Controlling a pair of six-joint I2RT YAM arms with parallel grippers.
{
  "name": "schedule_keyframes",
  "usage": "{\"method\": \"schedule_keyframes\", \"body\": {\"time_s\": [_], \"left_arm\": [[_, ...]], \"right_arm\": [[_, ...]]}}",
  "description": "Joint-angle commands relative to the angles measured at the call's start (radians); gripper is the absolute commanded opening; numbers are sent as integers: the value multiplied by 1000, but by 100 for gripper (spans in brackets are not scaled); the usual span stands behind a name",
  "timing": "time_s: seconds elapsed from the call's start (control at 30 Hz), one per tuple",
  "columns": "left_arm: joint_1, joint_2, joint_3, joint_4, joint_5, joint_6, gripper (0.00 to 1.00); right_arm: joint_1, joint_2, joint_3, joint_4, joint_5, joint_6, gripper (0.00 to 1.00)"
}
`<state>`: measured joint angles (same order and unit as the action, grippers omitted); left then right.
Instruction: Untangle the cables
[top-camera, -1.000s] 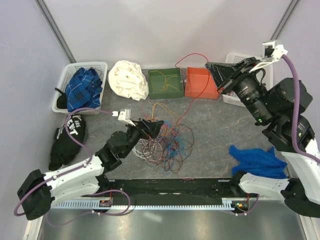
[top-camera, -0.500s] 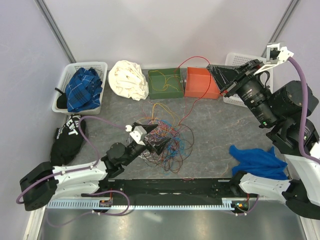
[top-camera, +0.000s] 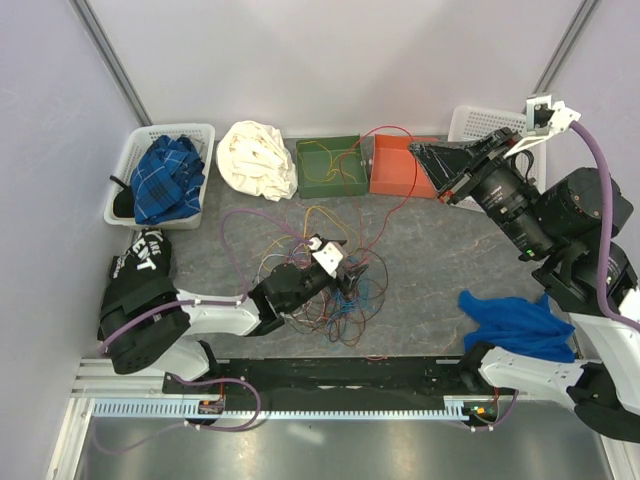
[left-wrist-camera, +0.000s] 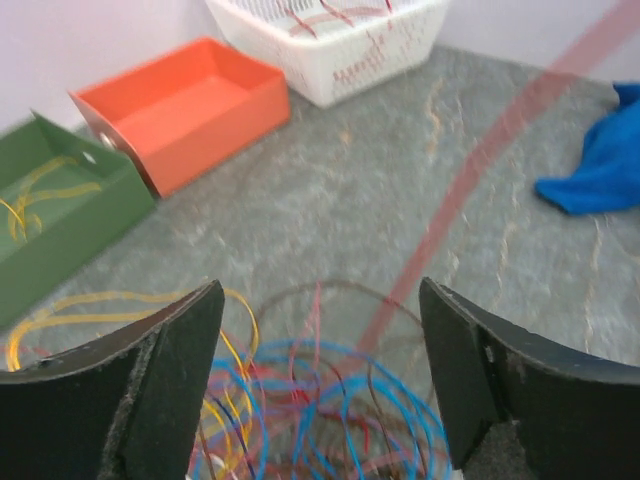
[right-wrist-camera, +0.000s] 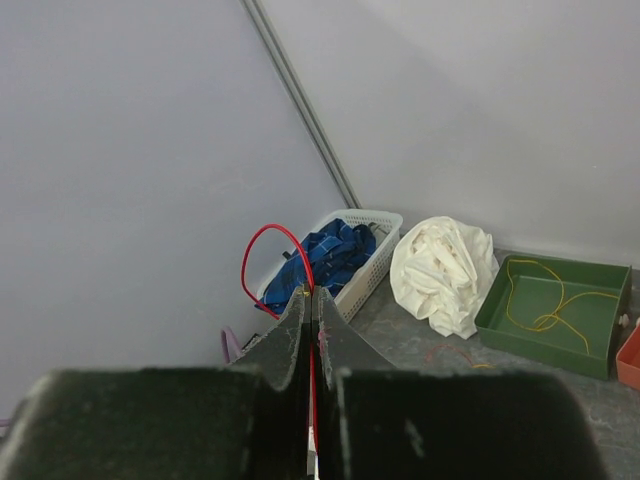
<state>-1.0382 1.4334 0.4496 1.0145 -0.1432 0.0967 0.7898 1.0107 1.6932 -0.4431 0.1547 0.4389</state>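
The cables (top-camera: 362, 292) lie in a many-coloured tangle at the middle of the table; blue, red and yellow loops (left-wrist-camera: 330, 400) fill the bottom of the left wrist view. My left gripper (top-camera: 350, 278) is low over the tangle, open (left-wrist-camera: 320, 340), with loops between and below its fingers and nothing clamped. My right gripper (top-camera: 428, 155) is raised over the orange bin (top-camera: 400, 168), shut (right-wrist-camera: 311, 296) on a red cable (right-wrist-camera: 262, 240). That red cable (top-camera: 388, 128) arcs above the bin and runs down to the tangle.
A green bin (top-camera: 330, 167) holds a yellow cable (right-wrist-camera: 545, 300). White baskets stand at back right (top-camera: 470, 120) and at left (top-camera: 165, 175), the left one with a blue plaid cloth. A white cloth (top-camera: 257, 160), a black garment (top-camera: 135, 285) and a blue cloth (top-camera: 515, 320) lie around.
My left arm has dropped low and reached right into the tangle, its jaws narrowing a little. My right gripper has shifted slightly, still holding the red cable up.
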Motion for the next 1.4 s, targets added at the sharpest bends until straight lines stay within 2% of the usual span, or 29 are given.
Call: {"method": "schedule_keyframes", "body": {"time_s": [0.0,0.1,0.13,0.23,0.27,0.33,0.37,0.4,0.43,0.53,0.57,0.7,0.8,0.87,0.9,1.0,1.1,1.23,1.37], "left_arm": [[6,-11,83,7,-38,98,74],[6,-60,87,-48,-50,123,31],[6,-77,86,-65,-64,120,3],[7,-189,75,-161,-124,72,2],[6,-276,74,-197,-169,20,2],[6,-367,109,-382,-276,-87,2],[6,-410,139,-471,-412,-236,2],[9,-483,226,-708,-476,-323,2],[16,-508,283,-822,-511,-460,2],[53,-536,524,-1138,-408,-494,2],[56,-531,578,-1171,-342,-480,2],[55,-463,899,-1315,-234,-466,2],[55,-369,1070,-1381,-139,-454,2],[55,-299,1136,-1415,-86,-462,2],[55,-277,1190,-1427,-70,-468,2],[55,-199,1274,-1478,-30,-488,2],[55,-145,1318,-1513,-15,-494,2],[58,-125,1313,-1524,-15,-509,2],[58,-111,1321,-1522,-4,-514,2]], "right_arm": [[3,-44,-12,3,16,-2,0],[3,-61,-42,3,39,-11,0],[2,-66,-50,1,45,-17,0],[2,-90,-84,0,89,-28,0],[2,-96,-93,-2,124,-37,0],[3,-125,-125,-5,169,-46,0],[2,-135,-139,-8,196,-54,0],[3,-159,-174,-8,248,-57,0],[3,-172,-196,-6,268,-61,0],[3,-210,-302,-3,310,-66,0],[3,-224,-331,0,315,-66,0],[3,-254,-498,41,287,-48,0],[3,-261,-579,104,174,-43,0],[3,-245,-593,133,65,-43,13],[3,-241,-592,135,43,-42,36],[2,-251,-590,135,28,-48,66],[3,-290,-592,133,48,-68,77],[2,-330,-598,141,51,-88,77],[3,-325,-622,191,-23,-101,76]]}}
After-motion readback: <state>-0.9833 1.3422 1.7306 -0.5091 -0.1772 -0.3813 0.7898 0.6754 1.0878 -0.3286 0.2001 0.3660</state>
